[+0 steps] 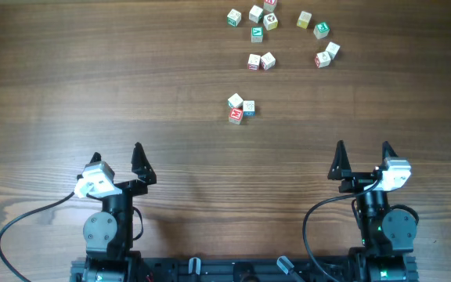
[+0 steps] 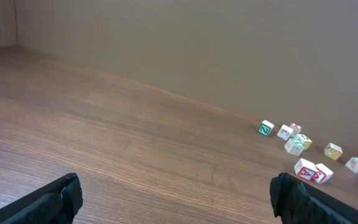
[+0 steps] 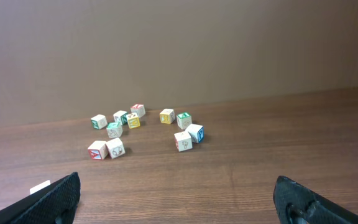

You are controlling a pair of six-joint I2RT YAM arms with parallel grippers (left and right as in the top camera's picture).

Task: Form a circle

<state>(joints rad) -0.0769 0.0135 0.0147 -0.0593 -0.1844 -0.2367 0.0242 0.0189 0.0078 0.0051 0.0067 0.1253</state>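
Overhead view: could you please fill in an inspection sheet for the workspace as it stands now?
Surface: wooden table, brown grain, no spills seen.
Job's things: group of three cubes, white, blue and red, close together, nearest the arms; no circle formed yet.
Clutter: other letter cubes scattered loosely at the far side.
Grippers: left gripper and right gripper, jaws open, holding nothing, well short of the cubes.
Cables: black cables loop beside each arm base, away from the cubes.
Surroundings: plain wall behind the table; nothing else seen.
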